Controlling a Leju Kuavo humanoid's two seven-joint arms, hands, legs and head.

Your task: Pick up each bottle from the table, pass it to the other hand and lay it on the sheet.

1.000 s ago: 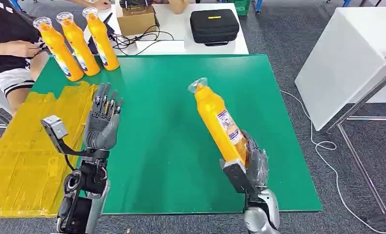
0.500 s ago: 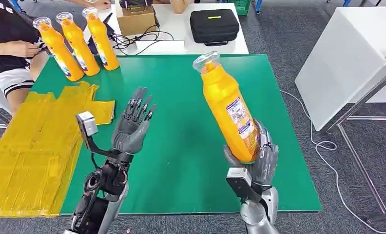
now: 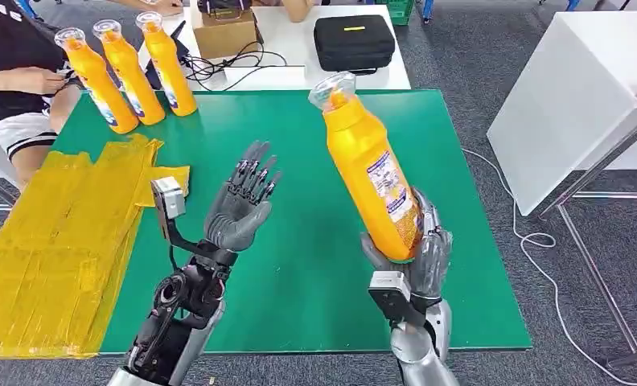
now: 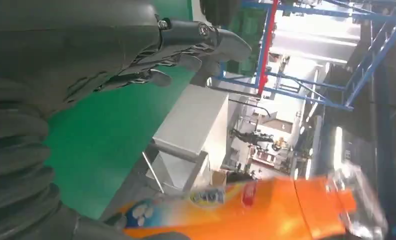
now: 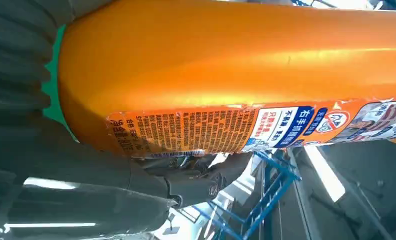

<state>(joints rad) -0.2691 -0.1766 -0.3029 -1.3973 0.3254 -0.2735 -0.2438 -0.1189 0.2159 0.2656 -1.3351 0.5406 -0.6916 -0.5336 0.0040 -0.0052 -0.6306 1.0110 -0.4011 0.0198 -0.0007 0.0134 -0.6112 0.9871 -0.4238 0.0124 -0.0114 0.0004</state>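
While right robot hand (image 3: 416,261) grips bottle (image 3: 369,173) upright | left robot hand (image 3: 241,211) spread, apart

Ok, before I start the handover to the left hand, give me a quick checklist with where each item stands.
1. Right hand holds the bottle low on its body: ok.
2. Left hand empty, fingers spread, ready to receive: ok.
3. Gap between the hands free of other things above the green table: ok.
4. Bottle tilted, cap end leaning toward the left hand: ok.
5. Yellow sheet has bare room for the bottle: ok.
6. Firmness of the right hand's grip: cannot tell.
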